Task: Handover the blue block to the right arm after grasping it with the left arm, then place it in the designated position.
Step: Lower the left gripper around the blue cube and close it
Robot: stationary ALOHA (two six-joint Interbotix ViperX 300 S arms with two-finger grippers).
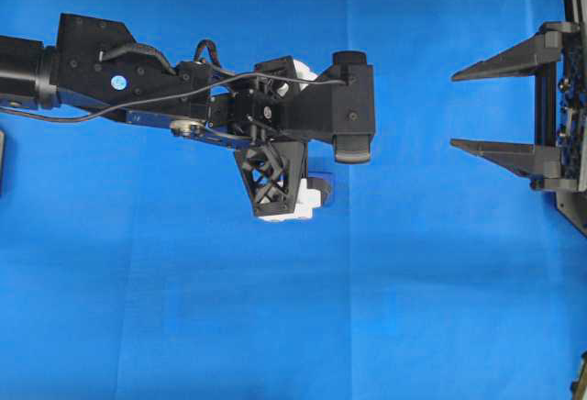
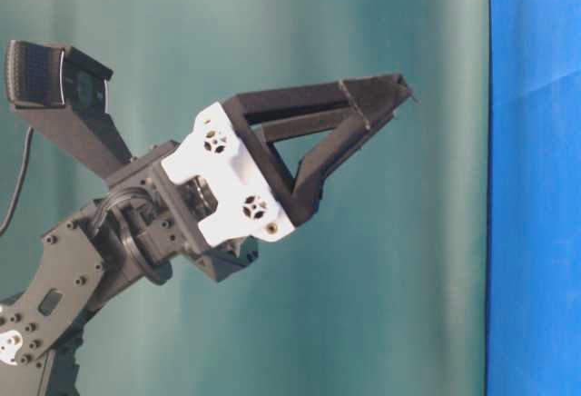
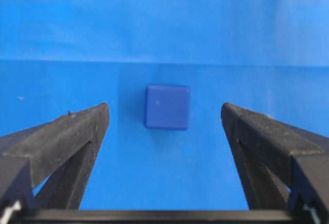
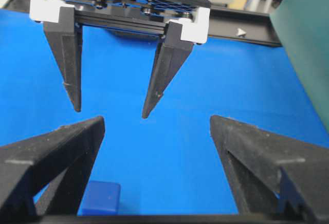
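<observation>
The blue block (image 3: 167, 107) lies on the blue cloth, centred in the gap of my left gripper (image 3: 164, 109), which hangs above it, open and empty. From overhead the block is partly hidden under the left arm (image 1: 138, 79); both latticed fingers show. In the right wrist view the left gripper (image 4: 111, 113) points down with its white brackets on top, and the block (image 4: 100, 197) sits low on the left. My right gripper (image 1: 454, 111) stands open at the right edge, pointing left, well apart from the block, with nothing between its fingers (image 4: 157, 121).
Blue cloth (image 1: 293, 327) covers the whole table. A green backdrop (image 2: 408, 278) stands behind the left gripper (image 2: 399, 92) in the table-level view. A black rail (image 4: 247, 29) runs along the far edge. A dark object (image 1: 2, 161) sits at the left border.
</observation>
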